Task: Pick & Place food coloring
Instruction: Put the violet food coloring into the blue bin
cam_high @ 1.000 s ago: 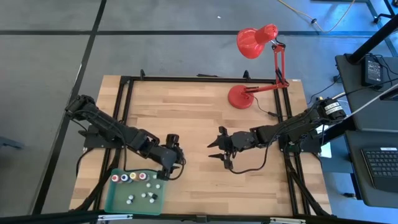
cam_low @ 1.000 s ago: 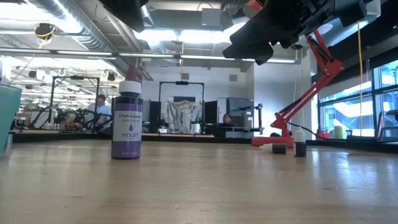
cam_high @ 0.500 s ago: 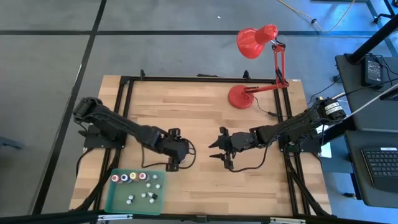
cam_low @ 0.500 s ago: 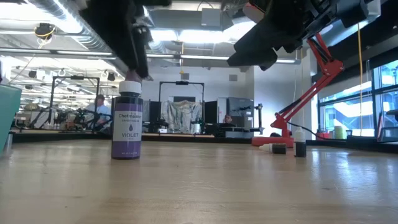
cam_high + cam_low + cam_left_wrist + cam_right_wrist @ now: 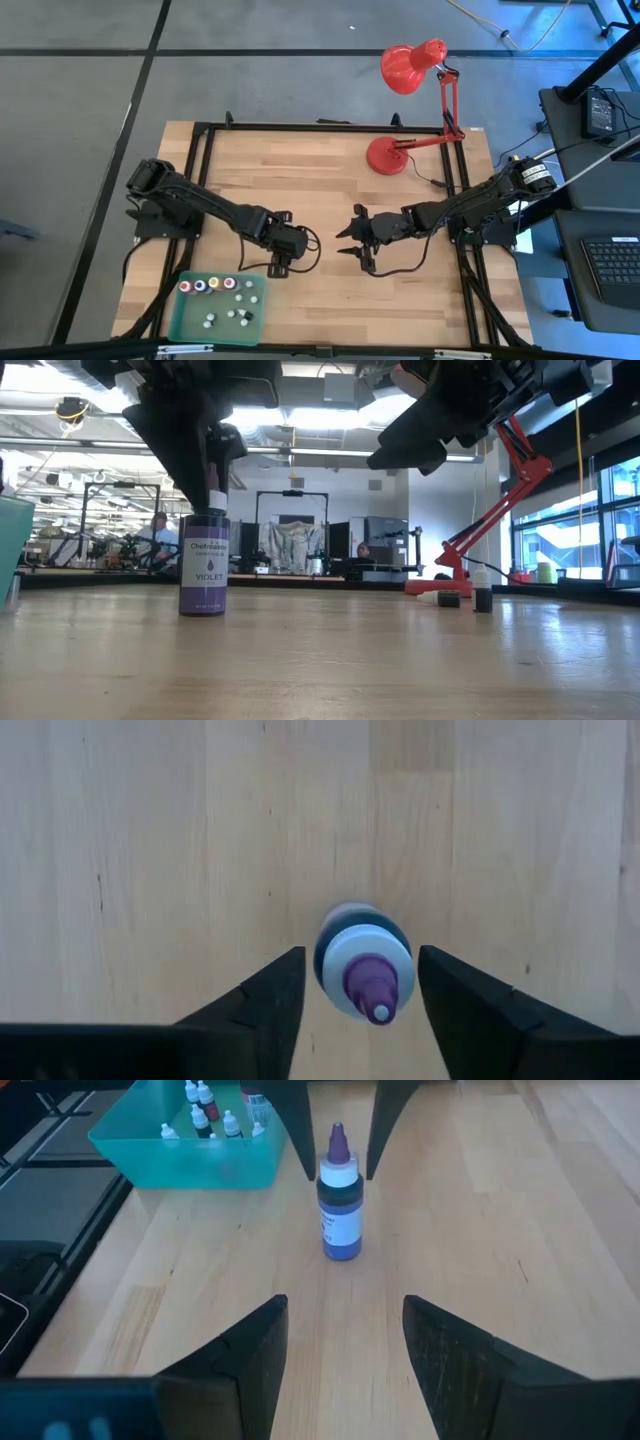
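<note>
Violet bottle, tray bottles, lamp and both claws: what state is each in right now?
Violet bottle: upright on table, capped, not gripped.
Left claw: open, fingers either side of its cap.
Right claw: open, empty, above table.
Tray bottles: mostly upright in green tray.
Red lamp: standing.

Bare wood rings the violet bottle [image 5: 339, 1206] (green tray [image 5: 130, 1155] stands near).
</note>
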Available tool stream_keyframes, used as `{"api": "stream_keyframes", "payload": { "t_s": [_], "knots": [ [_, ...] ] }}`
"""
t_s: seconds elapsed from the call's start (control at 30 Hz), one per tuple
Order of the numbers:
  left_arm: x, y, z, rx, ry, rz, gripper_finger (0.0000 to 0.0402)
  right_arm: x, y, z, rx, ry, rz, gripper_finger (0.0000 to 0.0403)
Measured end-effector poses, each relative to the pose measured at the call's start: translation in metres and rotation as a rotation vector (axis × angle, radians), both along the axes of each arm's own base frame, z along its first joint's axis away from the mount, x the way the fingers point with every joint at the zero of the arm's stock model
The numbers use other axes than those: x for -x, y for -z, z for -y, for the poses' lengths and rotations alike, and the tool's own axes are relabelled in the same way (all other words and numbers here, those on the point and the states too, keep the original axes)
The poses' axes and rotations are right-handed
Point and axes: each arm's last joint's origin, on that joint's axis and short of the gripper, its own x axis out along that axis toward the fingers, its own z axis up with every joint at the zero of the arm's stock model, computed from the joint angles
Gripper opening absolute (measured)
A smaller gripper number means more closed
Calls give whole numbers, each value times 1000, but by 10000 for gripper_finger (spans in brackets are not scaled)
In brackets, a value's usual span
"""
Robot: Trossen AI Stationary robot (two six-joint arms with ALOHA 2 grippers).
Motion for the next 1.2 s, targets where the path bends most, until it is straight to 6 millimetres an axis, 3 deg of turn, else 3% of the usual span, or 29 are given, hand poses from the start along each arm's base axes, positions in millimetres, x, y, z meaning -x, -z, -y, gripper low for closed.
{"api": "stream_keyframes", "payload": {
  "t_s": [0.23, 0.4, 0.47, 0.63, 0.83, 1.0, 1.2],
  "knots": [
    [0, 0, 0, 0, 7, -1, 117, 0, 0, 0, 1, 0, 0, 200],
    [2, -2, 2, 11, 20, 1, 112, 0, 0, 0, 1, 0, 0, 200],
    [3, -10, 5, 26, 19, 10, 112, 0, 0, 0, 1, 0, 0, 200],
    [10, -50, 17, 85, -44, 54, 112, 0, 0, 0, 1, 0, 0, 200],
    [33, -84, 50, 198, -125, 48, 112, 0, 0, 0, 1, 0, -1, 200],
    [56, -89, 88, 286, -226, 21, 112, 0, 0, 0, 1, 0, -1, 200],
    [98, -86, 131, 305, -408, 12, 112, 0, 0, 0, 1, 0, -1, 200]
  ]
}}
